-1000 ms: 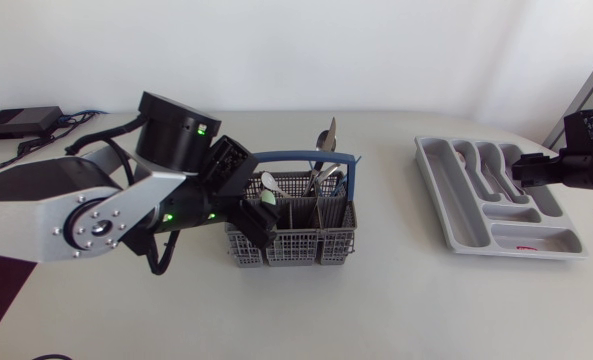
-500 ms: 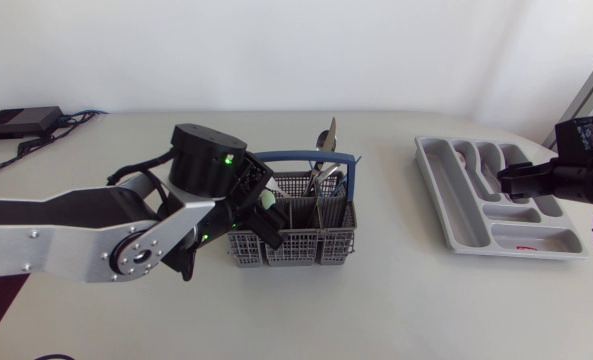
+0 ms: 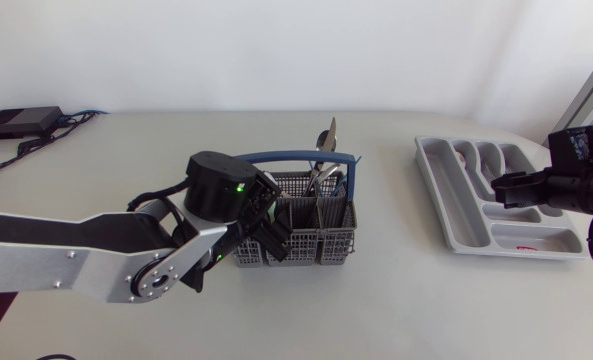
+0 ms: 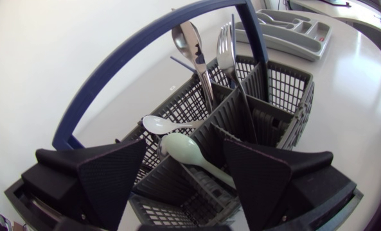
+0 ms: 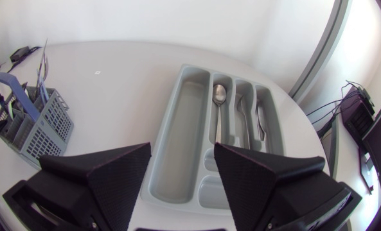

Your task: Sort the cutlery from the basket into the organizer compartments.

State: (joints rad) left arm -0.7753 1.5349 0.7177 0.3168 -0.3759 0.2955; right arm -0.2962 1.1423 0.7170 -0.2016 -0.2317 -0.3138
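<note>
Left wrist view: the left gripper (image 4: pixel 185 153) is hanging right over the basket (image 4: pixel 286 90). Its fingers are standing wide apart and gripping nothing. A green spoon (image 4: pixel 203 164) is lying in the basket between the fingers, and a white spoon (image 4: pixel 157 123) is lying just beside it. A metal spoon (image 4: pixel 189 38) and a fork (image 4: pixel 225 54) are standing up further ahead. The right gripper (image 5: pixel 182 151) is hovering over the organizer (image 5: pixel 180 122). Its fingers are apart too, holding nothing. Some cutlery (image 5: pixel 219 96) is lying in the narrow slots.
</note>
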